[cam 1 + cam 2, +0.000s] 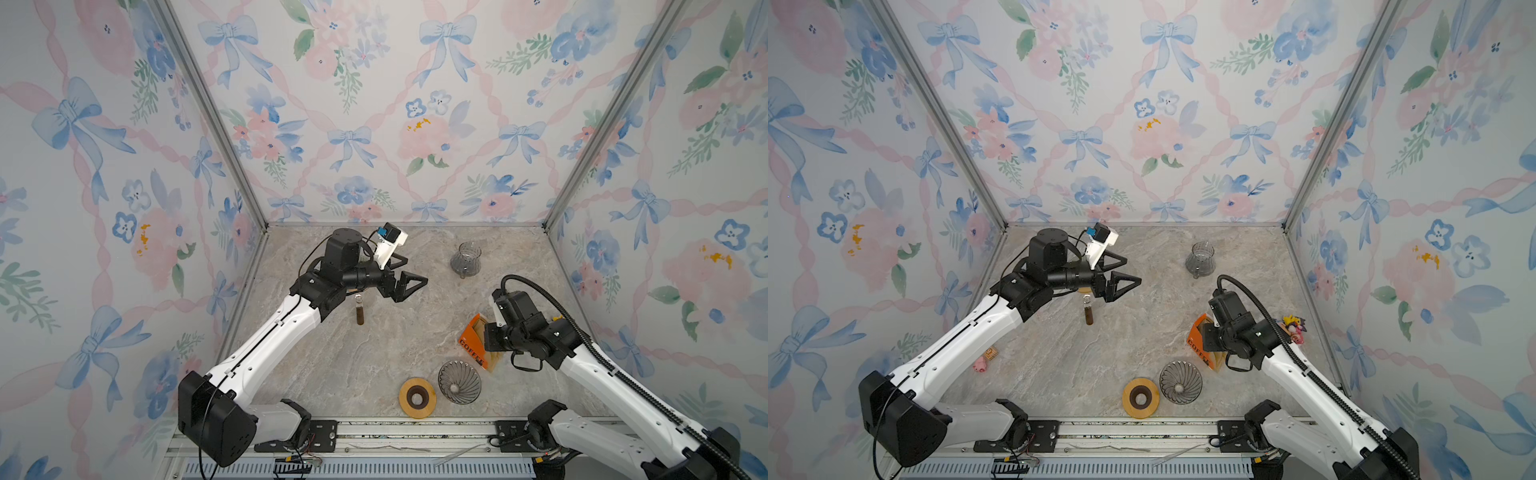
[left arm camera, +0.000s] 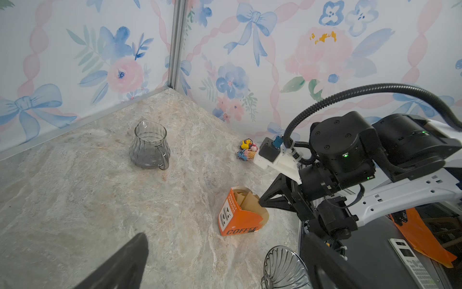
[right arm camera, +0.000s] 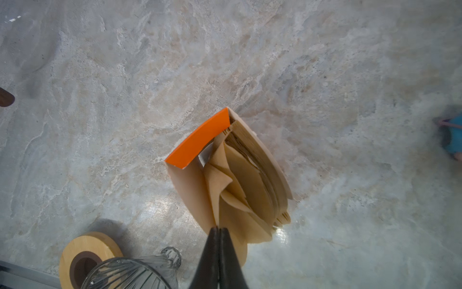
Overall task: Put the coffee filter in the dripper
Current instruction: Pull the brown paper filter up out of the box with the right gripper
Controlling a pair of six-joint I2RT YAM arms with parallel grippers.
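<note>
An orange box marked COFFEE stands on the marble table right of the middle, also seen in both top views. It holds a stack of brown paper filters. My right gripper reaches into it from above, shut on the edge of one coffee filter. The dripper, a ribbed glass cone, stands empty just in front of the box and shows in the right wrist view too. My left gripper hangs open and empty above the back of the table.
A wooden ring lies left of the dripper. A glass carafe stands at the back right. A small brown wooden handle lies by the left arm. Small toys sit by the right wall, and a pink one near the left wall.
</note>
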